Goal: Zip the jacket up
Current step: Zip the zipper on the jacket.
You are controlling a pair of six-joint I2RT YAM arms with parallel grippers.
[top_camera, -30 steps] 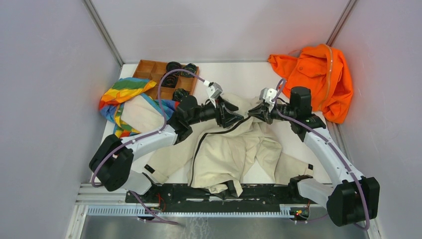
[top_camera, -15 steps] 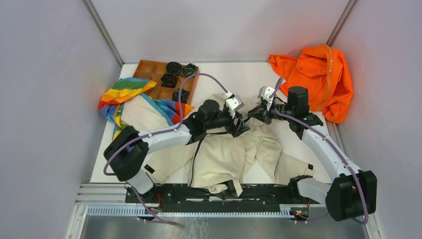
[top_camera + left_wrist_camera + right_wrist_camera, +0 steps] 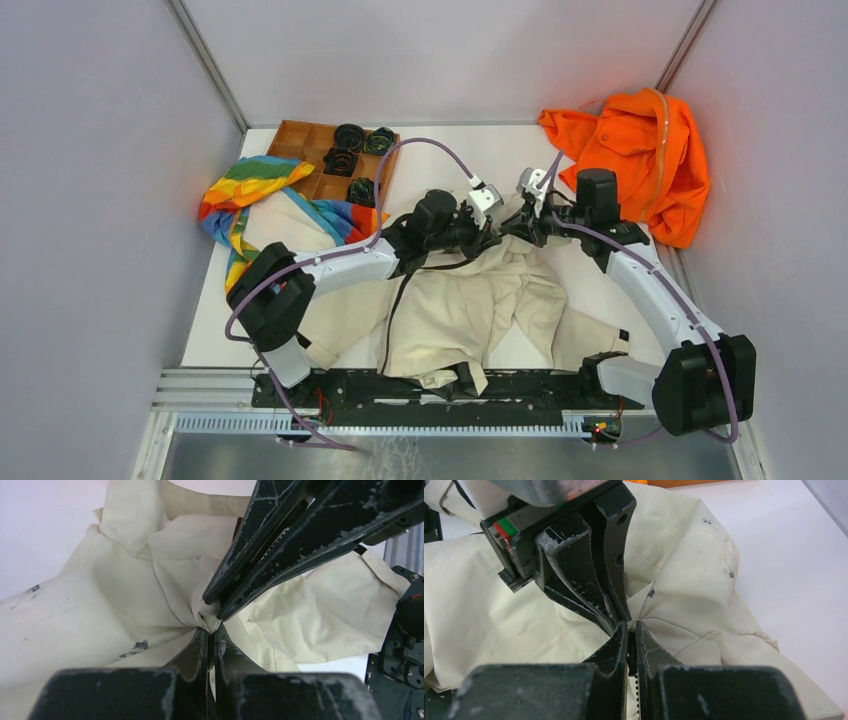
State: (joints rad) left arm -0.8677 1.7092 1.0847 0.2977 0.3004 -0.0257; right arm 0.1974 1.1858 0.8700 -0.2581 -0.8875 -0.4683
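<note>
Left gripper (image 3: 210, 632) and right gripper (image 3: 628, 630) both clamped on jacket (image 3: 450, 310) fabric, tip to tip; opposed pulling may cause slippage.

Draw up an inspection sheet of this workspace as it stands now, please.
Surface: white table, mostly under cloth.
Job's things: beige fabric jacket with dark zipper, crumpled, front unzipped.
Clutter: orange garment at far right corner; rainbow-striped cloth at left; wooden compartment tray holding black round parts.
Grippers: left gripper and right gripper both shut on jacket fabric, tips almost meeting.
Cables: purple cables loop along both arms.
Surroundings: grey walls; black rail at near edge.
</note>
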